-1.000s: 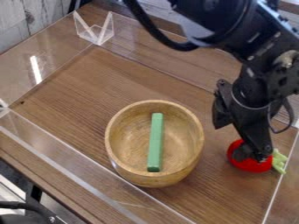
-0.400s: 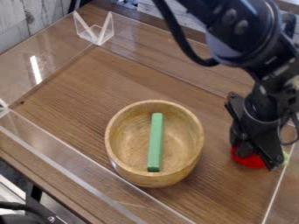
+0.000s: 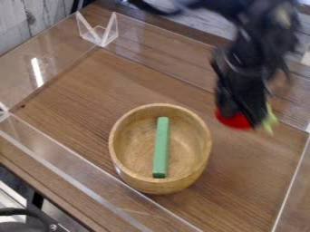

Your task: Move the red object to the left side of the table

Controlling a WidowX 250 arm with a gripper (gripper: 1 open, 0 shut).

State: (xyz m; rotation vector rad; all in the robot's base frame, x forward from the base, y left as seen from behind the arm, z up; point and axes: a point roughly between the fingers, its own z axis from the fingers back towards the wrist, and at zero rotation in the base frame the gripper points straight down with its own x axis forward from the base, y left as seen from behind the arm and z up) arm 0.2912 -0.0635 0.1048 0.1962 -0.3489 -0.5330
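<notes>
Raised since earlier frame: red object (image 3: 235, 118), gripped in blurred gripper (image 3: 237, 111), now beside bowl (image 3: 119, 145), above table (image 3: 91, 100). Advisable: carry leftward high over bowl rim, grip firm, lower before release.

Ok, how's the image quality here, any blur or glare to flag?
Camera view: the arm and hand are smeared by motion blur, and the red object is soft-edged too; the bowl and green stick look crisper; pale reflections streak the clear wall at left.
</notes>
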